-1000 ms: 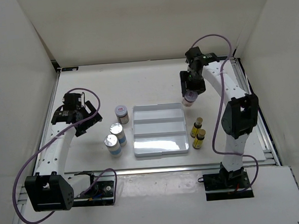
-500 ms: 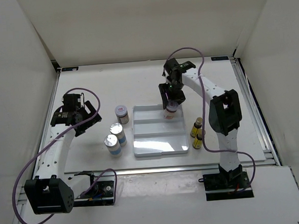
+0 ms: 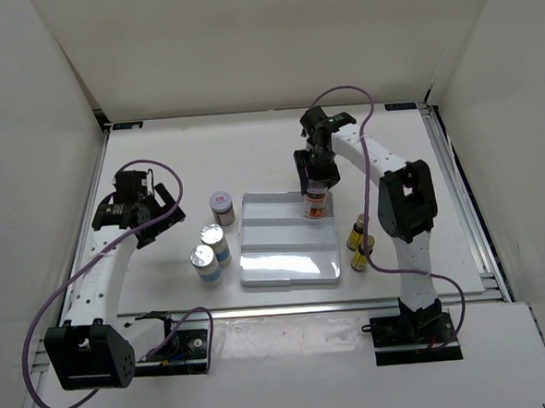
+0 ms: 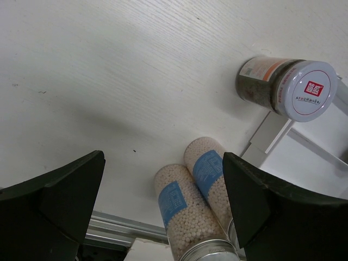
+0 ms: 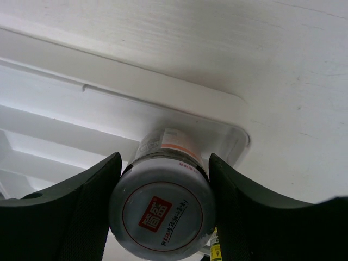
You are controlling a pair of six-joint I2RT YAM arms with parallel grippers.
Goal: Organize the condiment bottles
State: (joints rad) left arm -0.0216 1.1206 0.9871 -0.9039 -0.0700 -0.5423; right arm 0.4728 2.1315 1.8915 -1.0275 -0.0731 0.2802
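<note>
Jar [image 5: 161, 209] | between right jaws | seemingly inside tray [image 5: 163, 93], far-right corner

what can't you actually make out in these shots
- Right wrist view: whether the held squat brown jar with a red-marked white lid touches the white ridged tray; its own body hides its base.
- Left wrist view: tops of the two silver-topped white-and-blue cylinders, cut off by the bottom edge.
- Top view: labels on the two slim yellow gold-capped bottles, too small.

tray [image 3: 290, 258]: glossy plastic | table [image 4: 109, 65]: matt, wood grain | jar [image 5: 163, 209]: glossy lid | right fingers [image 5: 70, 217]: matt black
</note>
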